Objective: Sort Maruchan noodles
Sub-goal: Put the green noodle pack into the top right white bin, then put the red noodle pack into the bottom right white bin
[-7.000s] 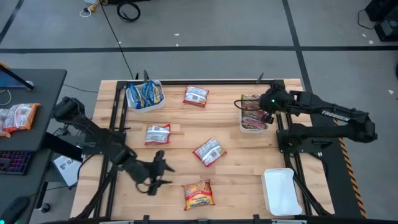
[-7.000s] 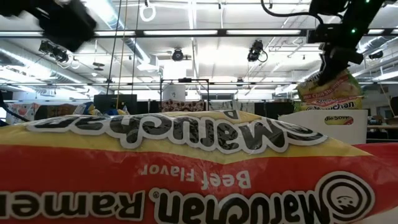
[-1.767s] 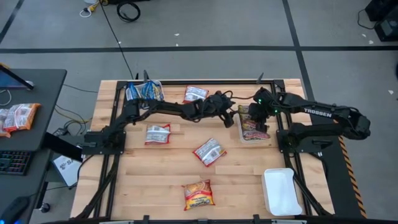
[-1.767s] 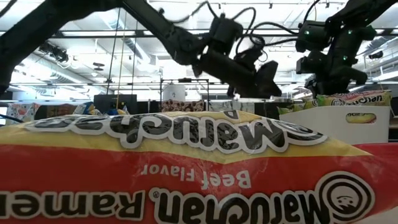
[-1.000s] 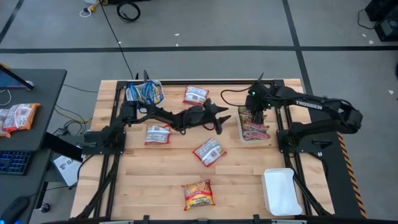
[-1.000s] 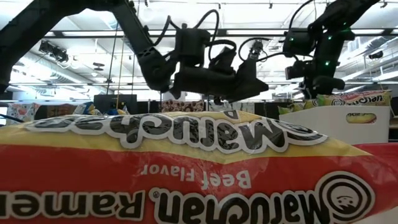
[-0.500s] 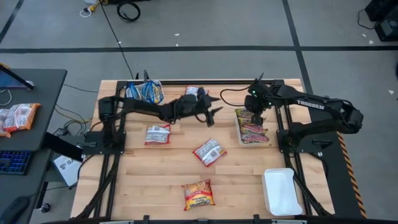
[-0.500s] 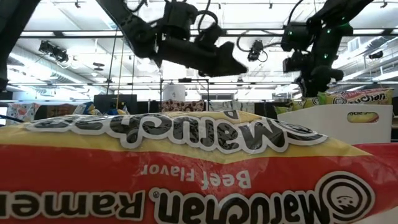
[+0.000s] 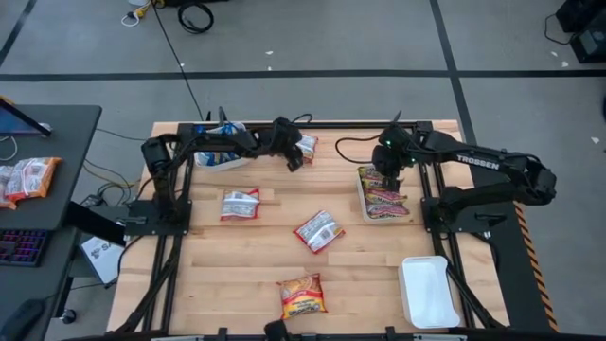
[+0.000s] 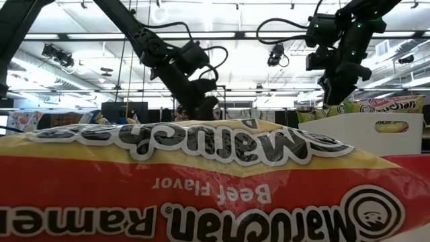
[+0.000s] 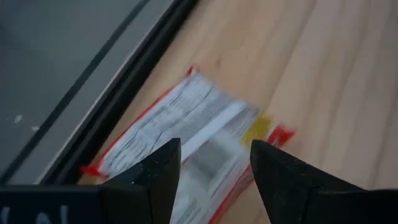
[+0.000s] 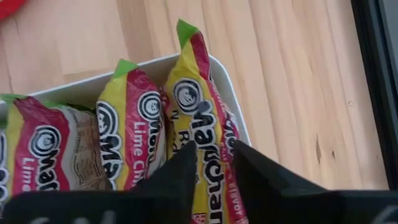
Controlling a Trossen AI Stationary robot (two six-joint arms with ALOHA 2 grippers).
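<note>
My left gripper (image 9: 294,157) (image 11: 214,168) is open above a silver-white packet with red edges (image 9: 305,144) (image 11: 186,134) that lies flat by the table's far edge. My right gripper (image 9: 386,174) (image 12: 215,163) stands over a white tray (image 9: 364,197) (image 12: 155,62) near the right edge, its fingers a narrow gap apart. Yellow-green packets (image 9: 384,197) (image 12: 134,130) stand on edge in that tray. Two more silver-white packets (image 9: 240,204) (image 9: 319,230) lie mid-table. An orange-red one (image 9: 302,296) (image 10: 201,188) lies at the near edge. Blue-yellow packets (image 9: 220,142) sit in a far-left tray. My right gripper points down over the yellow-green packet (image 12: 208,118) at the tray's far end, which shows in the gap between its fingers. I cannot tell whether the fingers touch it.
An empty white tray (image 9: 426,290) sits at the near right corner. Black frame rails run along the table's left (image 9: 175,227), right (image 9: 445,237) and far edges. A dark desk (image 9: 57,133) with more packets (image 9: 28,176) stands left of the table. Bare wood lies between the mid-table packets.
My left gripper has swung from the middle of the table toward the far edge and slightly to the right, rising on the way and then coming down over the silver-white packet there. My right gripper has stayed over the tray of yellow-green packets.
</note>
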